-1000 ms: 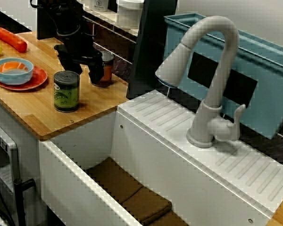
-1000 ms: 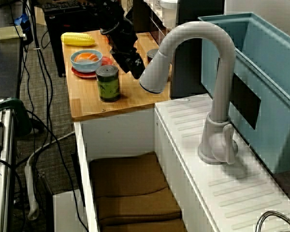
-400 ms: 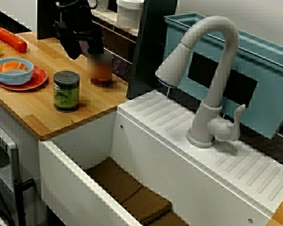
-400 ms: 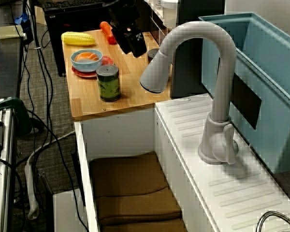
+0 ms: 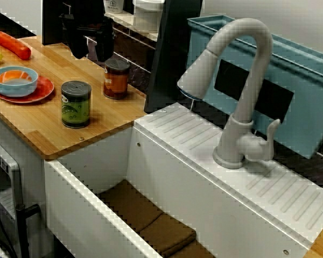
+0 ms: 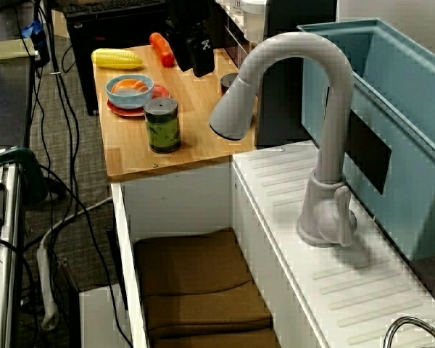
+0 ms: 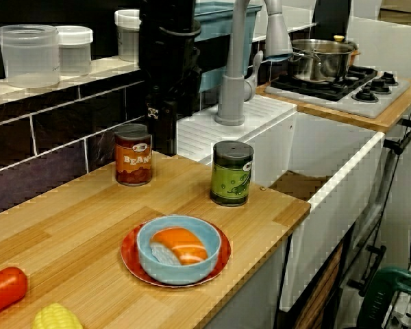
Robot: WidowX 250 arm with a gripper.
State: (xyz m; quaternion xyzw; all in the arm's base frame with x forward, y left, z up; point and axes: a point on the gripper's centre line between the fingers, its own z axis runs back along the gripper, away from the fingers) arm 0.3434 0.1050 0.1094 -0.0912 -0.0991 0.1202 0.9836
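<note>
On the wooden bench point(image 5: 43, 124), the blue bowl point(image 5: 13, 89) on its round red plate point(image 5: 44, 87) sits at 9 o'clock of the dark green tin can point(image 5: 76, 105). The black gripper point(image 5: 91, 51) has lifted clear of the brown-labelled bean can point(image 5: 117, 79). Its fingers are spread, and it hangs at the can's 11 o'clock. Released, the bean can stands upright at the green can's 2 o'clock.
</note>
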